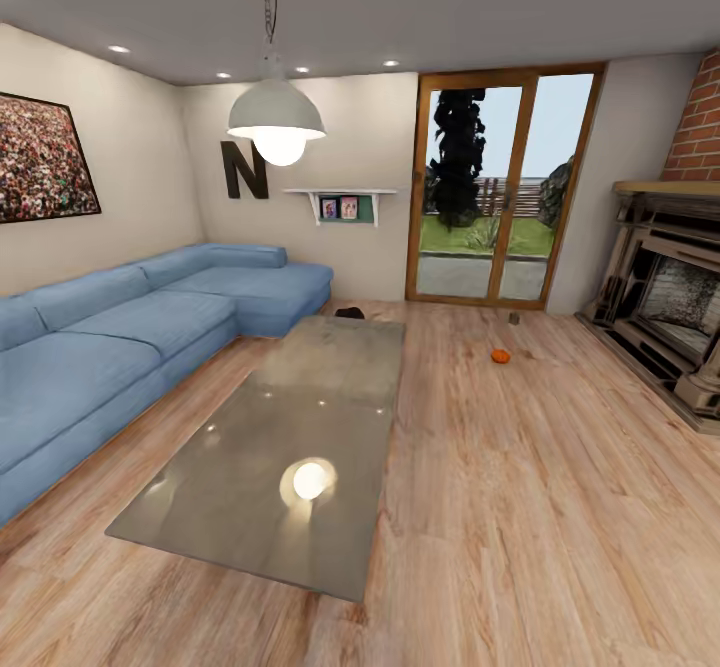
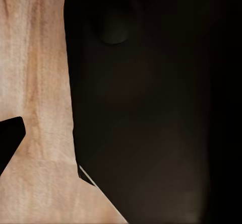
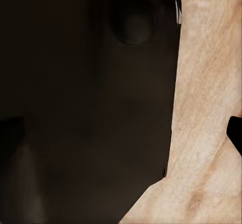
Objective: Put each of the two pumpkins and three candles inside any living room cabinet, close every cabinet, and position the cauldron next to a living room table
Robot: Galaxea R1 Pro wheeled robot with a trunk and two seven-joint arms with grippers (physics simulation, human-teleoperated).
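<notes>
Oddly, wall letter "N" (image 1: 244, 170) above sofa (image 1: 120, 337); gripper states impossible to tell.

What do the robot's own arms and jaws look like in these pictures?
Little of them is visible. Each wrist view shows a large, smooth, matte near-black body part with a round dimple, plus a black tip at the frame edge, above the wooden floor. No cables or markings are visible.

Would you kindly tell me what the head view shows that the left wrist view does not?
Head view alone: the blue corner sofa, the glossy grey rectangular coffee table, a small bright-orange pumpkin on the floor, and the brick fireplace. Left wrist view alone: a large dark curved body close to the camera. Both share the light wooden plank floor.
</notes>
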